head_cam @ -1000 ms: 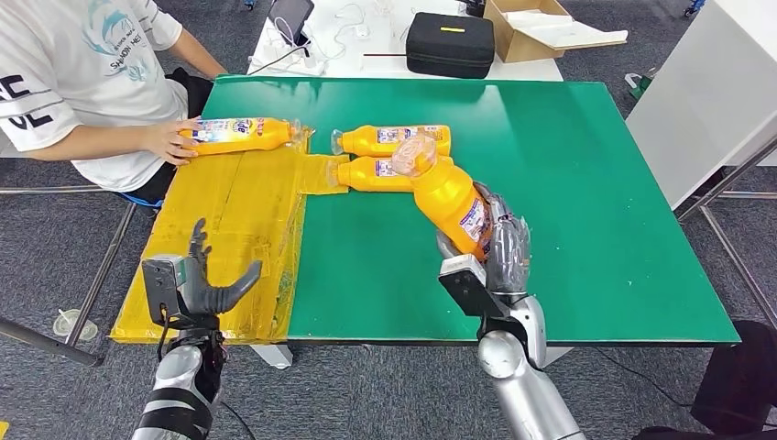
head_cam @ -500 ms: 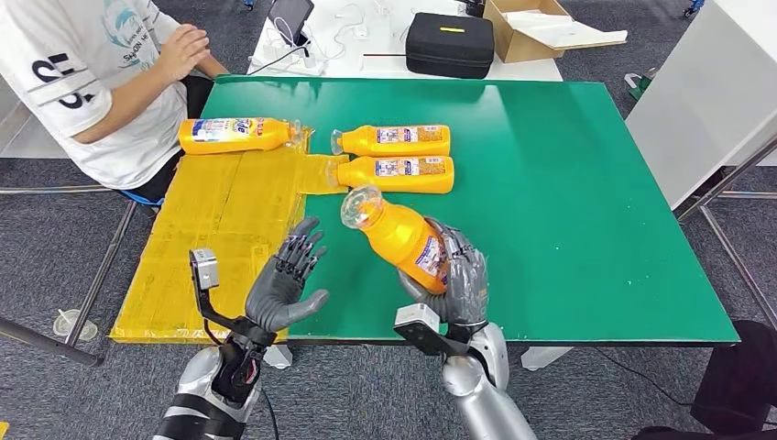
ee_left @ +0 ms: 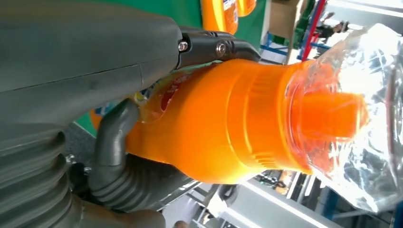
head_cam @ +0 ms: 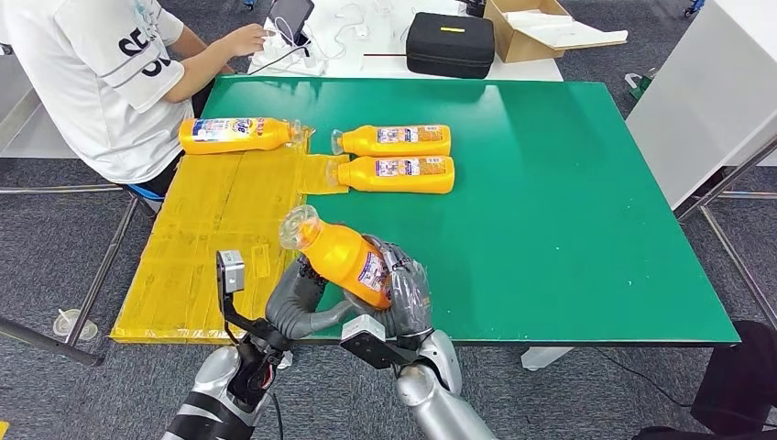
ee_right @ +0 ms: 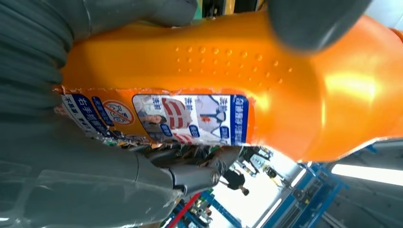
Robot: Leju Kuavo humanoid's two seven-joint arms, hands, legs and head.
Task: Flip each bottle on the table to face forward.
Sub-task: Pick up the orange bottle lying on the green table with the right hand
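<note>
While the right hand (head_cam: 403, 298) grasps the lower body of the orange bottle (head_cam: 344, 255) above the near edge of the green table (head_cam: 568, 211), the left hand (head_cam: 295, 298) closes its fingers around the same bottle from below, nearer the neck. The bottle looks like stiff, smooth plastic, probably slippery and rather heavy if full, so the wide labelled body is the best hold, not the crinkly wrapped cap (ee_left: 351, 118). Three other bottles (head_cam: 396, 140) lie well apart on the far side, near a seated person (head_cam: 101, 82), and nothing blocks the way.
</note>
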